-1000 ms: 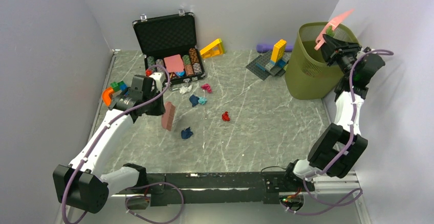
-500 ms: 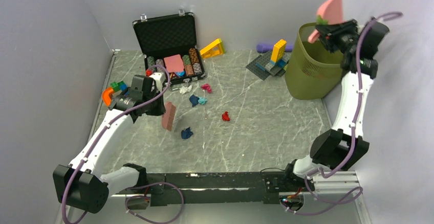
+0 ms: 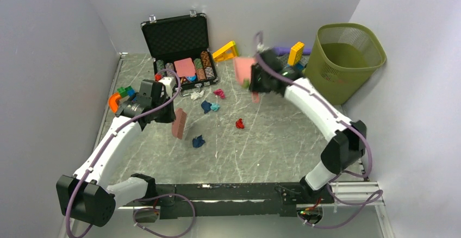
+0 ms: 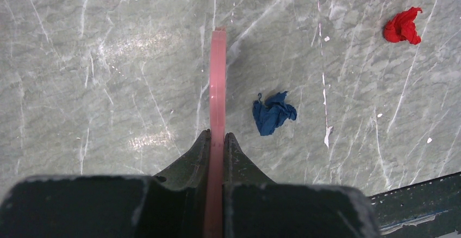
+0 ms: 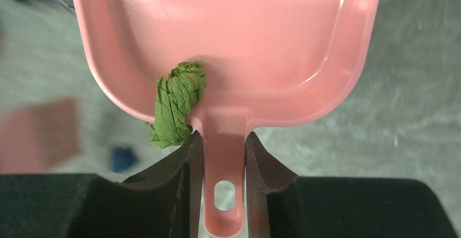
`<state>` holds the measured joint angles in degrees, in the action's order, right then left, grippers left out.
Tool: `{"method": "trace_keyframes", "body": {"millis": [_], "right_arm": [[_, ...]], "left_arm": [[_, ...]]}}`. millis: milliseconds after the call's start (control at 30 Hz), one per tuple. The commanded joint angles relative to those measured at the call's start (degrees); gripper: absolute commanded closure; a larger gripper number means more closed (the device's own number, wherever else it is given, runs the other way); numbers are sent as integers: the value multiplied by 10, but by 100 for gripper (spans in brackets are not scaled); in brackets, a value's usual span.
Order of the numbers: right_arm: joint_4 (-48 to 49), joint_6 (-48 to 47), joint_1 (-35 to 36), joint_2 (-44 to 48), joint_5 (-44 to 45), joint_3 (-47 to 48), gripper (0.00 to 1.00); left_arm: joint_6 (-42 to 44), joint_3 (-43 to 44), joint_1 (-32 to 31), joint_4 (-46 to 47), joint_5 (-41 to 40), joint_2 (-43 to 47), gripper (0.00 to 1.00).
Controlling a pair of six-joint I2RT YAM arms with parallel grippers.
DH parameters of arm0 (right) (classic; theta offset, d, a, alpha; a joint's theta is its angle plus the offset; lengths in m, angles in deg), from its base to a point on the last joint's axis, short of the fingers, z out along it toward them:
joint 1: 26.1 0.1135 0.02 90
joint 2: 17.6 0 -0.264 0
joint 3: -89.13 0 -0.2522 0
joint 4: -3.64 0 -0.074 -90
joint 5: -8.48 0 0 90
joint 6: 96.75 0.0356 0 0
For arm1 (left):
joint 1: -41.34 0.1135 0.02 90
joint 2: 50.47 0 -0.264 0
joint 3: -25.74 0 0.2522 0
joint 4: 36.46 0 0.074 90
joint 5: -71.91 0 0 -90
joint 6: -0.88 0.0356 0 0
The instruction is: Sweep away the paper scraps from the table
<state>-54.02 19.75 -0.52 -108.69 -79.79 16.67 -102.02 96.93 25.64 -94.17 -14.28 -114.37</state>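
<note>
Olive mesh bin (image 3: 348, 67): one, far right corner, by the right wall; contents cannot be told from the top view.
Black case (image 3: 179, 37): one, open at the far wall, left of centre; holds rows of striped poker chips (image 3: 202, 67) and a pink slab (image 3: 185, 67).
Table (image 3: 282, 135): grey-green marble; the near half and right of centre lie open; clutter keeps to the far edge and far left.
Paper scraps (image 3: 205, 106): six on the table, a loose cluster left of centre, near side of the case; one white, one magenta, one teal, two navy, one red.
Toy blocks (image 3: 225, 51): yellow pieces at the far edge; orange and green ones by the left wall.
Left gripper (image 3: 166, 113): pinching a pink hand brush, left of the cluster.
Right gripper (image 3: 256, 79): over the far centre, carrying a pink dustpan (image 3: 242, 69); blurred.
Left wrist, brush: edge-on, clamped between both fingers.
Left wrist, scraps: three; navy just right of the brush and apart from it, red far right, another navy cut by the far edge.
Right wrist, dustpan: handle nipped between both fingers; tray holds one green wad (image 5: 176, 105), lodged at the near rim left of the handle, partly overhanging.
Right wrist, surroundings: blurred.
</note>
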Motion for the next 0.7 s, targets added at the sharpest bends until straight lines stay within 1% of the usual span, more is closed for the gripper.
{"method": "trace_keyframes", "body": {"millis": [0, 100, 200, 233, 300, 400, 600, 667], "right_arm": [[-8, -34, 134, -4, 281, -98, 100], [-54, -8, 207, -69, 427, -94, 100], [-124, 36, 254, -134, 570, -59, 100], [-135, 43, 262, -148, 593, -51, 100], [-127, 32, 270, -163, 602, -49, 100], [-71, -13, 277, -153, 585, -77, 100], [0, -45, 279, -114, 514, -118, 100], [30, -84, 282, -99, 494, -133, 100]], "left_arm": [[5, 3, 2, 19, 4, 10, 100], [5, 3, 2, 19, 6, 7, 100], [4, 2, 2, 19, 3, 7, 100], [4, 2, 2, 19, 2, 7, 100], [4, 1, 3, 19, 1, 8, 100], [4, 0, 2, 18, -1, 8, 100], [5, 1, 2, 18, 1, 3, 100], [6, 1, 2, 18, 3, 2, 100]]}}
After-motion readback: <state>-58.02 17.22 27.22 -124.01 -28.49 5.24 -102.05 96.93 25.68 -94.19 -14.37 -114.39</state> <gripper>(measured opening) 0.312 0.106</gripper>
